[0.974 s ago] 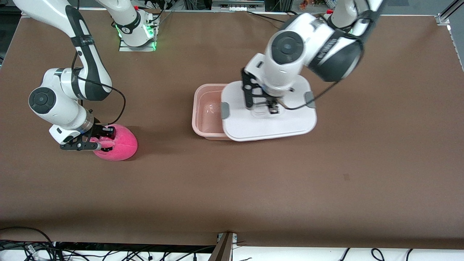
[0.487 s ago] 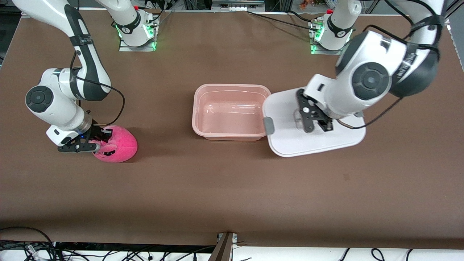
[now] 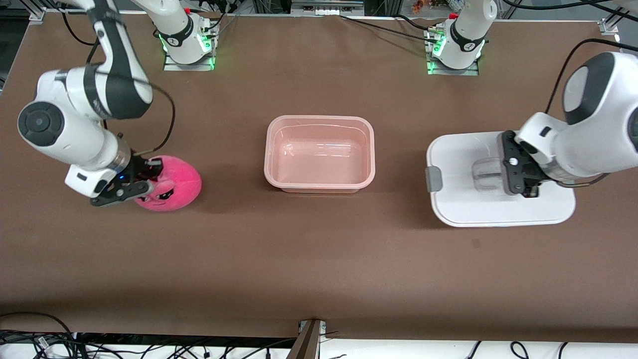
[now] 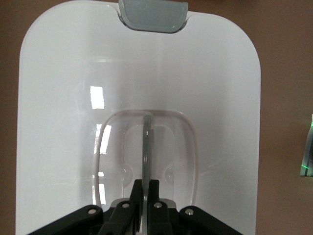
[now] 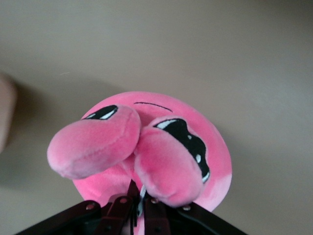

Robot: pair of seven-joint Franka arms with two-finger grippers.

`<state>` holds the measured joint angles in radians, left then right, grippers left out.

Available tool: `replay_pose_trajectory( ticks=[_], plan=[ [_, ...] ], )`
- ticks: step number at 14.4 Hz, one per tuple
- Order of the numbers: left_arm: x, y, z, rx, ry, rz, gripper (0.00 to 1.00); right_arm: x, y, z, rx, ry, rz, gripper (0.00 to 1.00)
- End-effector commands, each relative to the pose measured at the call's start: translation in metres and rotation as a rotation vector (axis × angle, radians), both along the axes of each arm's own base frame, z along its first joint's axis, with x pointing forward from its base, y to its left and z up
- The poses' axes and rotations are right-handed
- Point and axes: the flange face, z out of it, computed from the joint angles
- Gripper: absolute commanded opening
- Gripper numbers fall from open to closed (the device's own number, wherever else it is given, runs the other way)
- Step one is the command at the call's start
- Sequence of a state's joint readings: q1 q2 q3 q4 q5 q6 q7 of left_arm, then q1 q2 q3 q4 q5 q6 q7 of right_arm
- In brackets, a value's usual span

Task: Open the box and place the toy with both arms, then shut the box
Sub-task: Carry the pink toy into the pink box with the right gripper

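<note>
Gripping only a pinched fold of the toy [image 3: 169,189], which is near the right arm's end of the table, the right gripper [image 3: 130,185] risks slippage in transit to the open box [image 3: 319,153] at mid-table, while the left gripper [image 3: 518,172], clamped on the handle [image 4: 145,152], holds the lid [image 3: 463,199] toward the left arm's end.

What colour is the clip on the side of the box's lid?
Grey. The clip on the white lid shows best in the left wrist view.
</note>
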<state>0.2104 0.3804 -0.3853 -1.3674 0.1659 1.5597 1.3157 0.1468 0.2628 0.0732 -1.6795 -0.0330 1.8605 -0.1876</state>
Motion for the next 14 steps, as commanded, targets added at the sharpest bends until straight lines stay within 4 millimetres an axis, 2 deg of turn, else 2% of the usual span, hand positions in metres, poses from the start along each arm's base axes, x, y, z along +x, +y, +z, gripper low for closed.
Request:
replay_pose_trajectory(
  ticks=[1, 3, 4, 5, 7, 10, 11, 14],
  plan=[
    [0.002, 0.031, 0.01, 0.021, -0.008, -0.015, 0.0, -0.016, 0.067, 0.049, 0.017, 0.03, 0.164, 0.0],
    [0.005, 0.053, 0.003, 0.017, 0.001, 0.016, 0.0, -0.031, 0.105, 0.074, 0.013, 0.029, 0.254, 0.0],
    [0.006, 0.065, 0.002, 0.015, 0.003, 0.034, 0.0, -0.042, 0.126, 0.076, -0.011, 0.029, 0.314, 0.0],
    [0.005, 0.072, 0.002, 0.01, 0.003, 0.043, 0.0, -0.052, 0.146, 0.078, -0.032, 0.019, 0.376, 0.0],
    [0.005, 0.072, 0.005, 0.011, 0.0, 0.04, 0.0, -0.074, 0.183, 0.082, -0.053, 0.006, 0.471, 0.0],
    [0.005, 0.072, 0.005, -0.012, 0.002, 0.046, 0.0, -0.101, 0.234, 0.077, -0.102, -0.02, 0.599, 0.0],
    [0.004, 0.07, 0.006, -0.015, 0.001, 0.044, 0.0, -0.107, 0.245, 0.071, -0.121, -0.022, 0.629, 0.0],
    [0.004, 0.068, 0.006, -0.027, 0.002, 0.047, 0.0, -0.113, 0.264, 0.05, -0.184, -0.018, 0.687, 0.0]
  ],
)
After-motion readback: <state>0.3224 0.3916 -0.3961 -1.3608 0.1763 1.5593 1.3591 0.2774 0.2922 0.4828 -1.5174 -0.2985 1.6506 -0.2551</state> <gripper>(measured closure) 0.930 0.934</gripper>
